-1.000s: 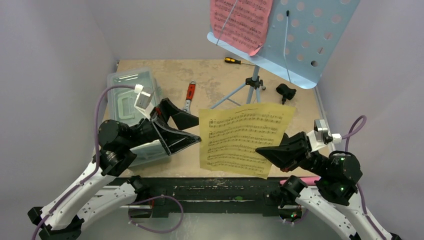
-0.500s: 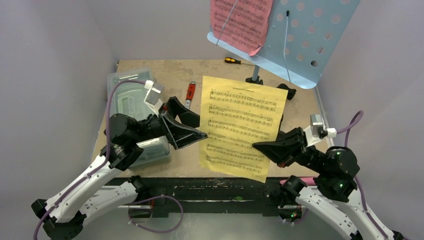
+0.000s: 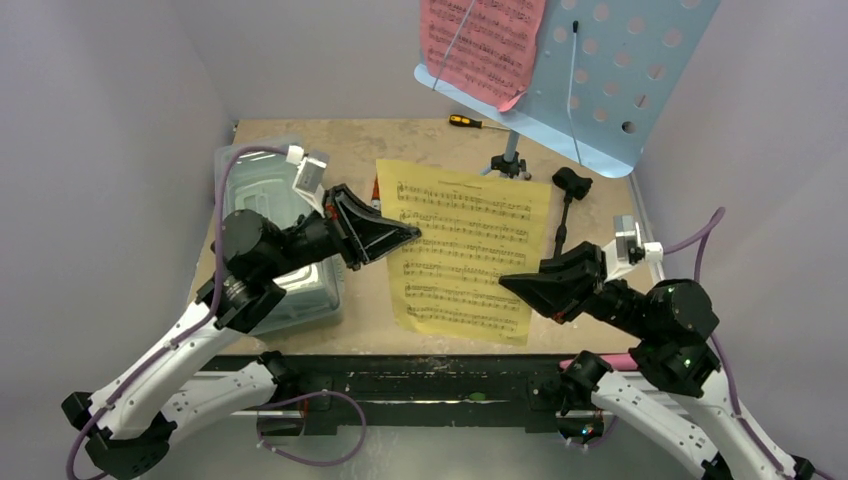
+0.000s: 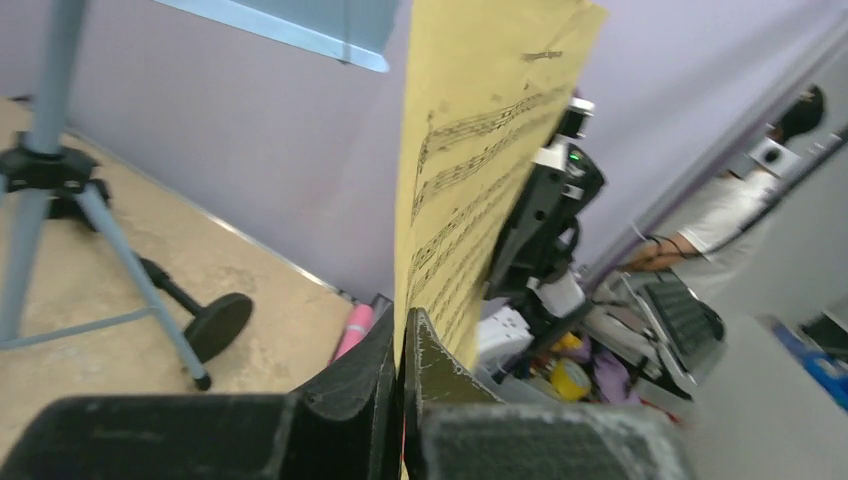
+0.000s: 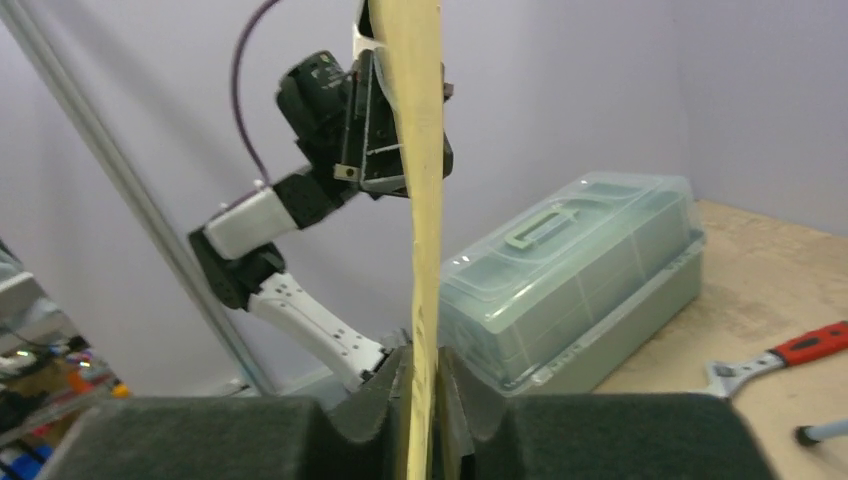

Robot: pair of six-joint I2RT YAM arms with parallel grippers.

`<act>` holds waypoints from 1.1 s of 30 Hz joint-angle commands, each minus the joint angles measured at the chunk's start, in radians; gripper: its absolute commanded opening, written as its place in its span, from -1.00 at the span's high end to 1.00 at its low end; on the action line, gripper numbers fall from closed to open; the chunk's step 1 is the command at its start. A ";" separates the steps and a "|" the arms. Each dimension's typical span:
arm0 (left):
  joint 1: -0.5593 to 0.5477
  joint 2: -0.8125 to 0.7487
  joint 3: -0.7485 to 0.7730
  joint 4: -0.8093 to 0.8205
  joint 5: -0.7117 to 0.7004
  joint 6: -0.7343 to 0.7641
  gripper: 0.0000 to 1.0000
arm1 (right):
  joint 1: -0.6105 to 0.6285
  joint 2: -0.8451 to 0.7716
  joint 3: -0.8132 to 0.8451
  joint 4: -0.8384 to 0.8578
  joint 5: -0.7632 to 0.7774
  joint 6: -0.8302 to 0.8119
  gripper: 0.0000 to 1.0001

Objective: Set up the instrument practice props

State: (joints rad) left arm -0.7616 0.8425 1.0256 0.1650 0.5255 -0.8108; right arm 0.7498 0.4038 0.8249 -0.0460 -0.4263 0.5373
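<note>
**Yellow page (image 3: 465,250) held up between both arms**

The top view shows the yellow page whole. It is a single sheet printed with staves, hanging above the tabletop (image 3: 400,150) in front of the music stand (image 3: 640,90), its printed face toward the camera and its lower edge slightly curled. The left fingers (image 3: 412,232) meet its left edge and the right fingers (image 3: 505,284) meet its lower right edge.

The wrist views also show the grips. In the left wrist view the sheet runs edge-on, with the left fingers (image 4: 403,335) pressed together on it. In the right wrist view the right fingers (image 5: 423,365) sit on either side of the sheet, but whether they press it cannot be told.

The left wrist view also shows the mic stand's (image 4: 218,325) round base on the tabletop and the pink toy microphone (image 4: 352,330) lying at the near edge. The right wrist view shows the clear lidded box (image 5: 570,270) and the red-handled wrench (image 5: 790,350).

Counted, there are two pages: the yellow one and a pink page (image 3: 480,40) resting on the light blue perforated desk. There is one music stand, one mic stand, one microphone, one box, one wrench and one screwdriver (image 3: 465,121).
</note>
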 commanded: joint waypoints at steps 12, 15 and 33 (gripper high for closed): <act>0.000 -0.184 0.163 -0.450 -0.522 0.304 1.00 | -0.001 0.438 0.747 -0.583 0.709 -0.371 -0.64; 0.000 -0.182 0.165 -0.437 -0.489 0.294 1.00 | -0.001 0.552 0.918 -0.624 0.835 -0.392 -0.61; 0.001 0.036 0.349 -0.392 -0.193 0.364 1.00 | -0.001 0.850 1.216 -0.539 1.117 -0.474 -0.11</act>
State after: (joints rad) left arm -0.7616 0.7940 1.2663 -0.2649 0.2153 -0.5049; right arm 0.7498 1.2640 2.0399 -0.6426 0.6041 0.1005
